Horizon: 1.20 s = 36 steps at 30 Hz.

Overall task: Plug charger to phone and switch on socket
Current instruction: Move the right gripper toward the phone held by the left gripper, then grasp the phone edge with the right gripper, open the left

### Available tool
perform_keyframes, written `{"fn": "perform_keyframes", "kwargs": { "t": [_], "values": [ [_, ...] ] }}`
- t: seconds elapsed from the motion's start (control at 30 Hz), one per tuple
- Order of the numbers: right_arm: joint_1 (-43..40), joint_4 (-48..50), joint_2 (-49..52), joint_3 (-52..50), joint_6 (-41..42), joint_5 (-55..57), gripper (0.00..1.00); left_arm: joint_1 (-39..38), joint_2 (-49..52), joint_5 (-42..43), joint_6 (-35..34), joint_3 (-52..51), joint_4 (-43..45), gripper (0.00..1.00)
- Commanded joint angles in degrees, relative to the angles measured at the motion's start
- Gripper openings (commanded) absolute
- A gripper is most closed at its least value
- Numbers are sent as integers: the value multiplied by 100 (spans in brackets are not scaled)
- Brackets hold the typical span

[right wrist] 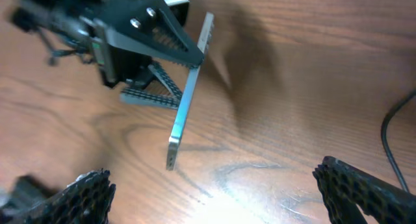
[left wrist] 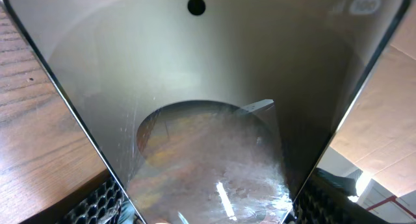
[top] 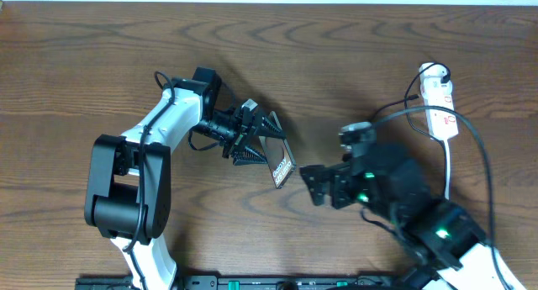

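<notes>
My left gripper (top: 265, 143) is shut on the phone (top: 283, 169) and holds it tilted on edge above the table. In the left wrist view the phone's dark glossy face (left wrist: 208, 87) fills the frame between the fingers (left wrist: 208, 211). The right wrist view shows the phone (right wrist: 188, 94) edge-on in the left gripper (right wrist: 166, 55). My right gripper (top: 315, 185) is open and empty just right of the phone, its fingers wide apart (right wrist: 214, 191). The white socket (top: 439, 101) lies at the far right. The black charger cable (top: 483, 164) curves past it; its plug tip is hidden.
A white cord (top: 448, 168) runs from the socket toward the front. A stretch of black cable (right wrist: 390, 139) shows at the right edge of the right wrist view. The wooden table (top: 101, 63) lies under both arms. The right arm's body covers the front right.
</notes>
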Motion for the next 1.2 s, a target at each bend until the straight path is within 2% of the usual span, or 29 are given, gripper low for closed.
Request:
{"fn": "perform_keyframes", "kwargs": {
  "t": [0.0, 0.2, 0.43, 0.5, 0.53, 0.57, 0.7, 0.93, 1.17],
  "values": [
    [588, 262, 431, -61, 573, 1217, 99, 26, -205, 295, 96, 179, -15, 59],
    [1346, 868, 1331, -61, 1036, 2090, 99, 26, -205, 297, 96, 179, -15, 58],
    [1504, 1419, 2063, -61, 1172, 2199, 99, 26, -203, 297, 96, 179, -15, 59],
    [1504, 1556, 2131, -61, 1172, 2177, 92, 26, -205, 297, 96, 179, -17, 58],
    [1504, 1609, 2133, -61, 1172, 2142, 86, 26, -203, 297, 96, 179, -17, 59],
    [1504, 1674, 2133, -61, 1172, 2090, 74, 26, -205, 297, 96, 179, -17, 59],
    [1504, 1744, 2133, -61, 1172, 1956, 51, 26, -203, 297, 94, 179, -15, 59],
    [1504, 1705, 2133, -61, 1172, 1897, 42, 26, -205, 297, 96, 179, -15, 59],
    [1504, 1554, 2133, -61, 1172, 1895, 40, 26, -205, 297, 96, 179, -15, 59]
  ]
}}
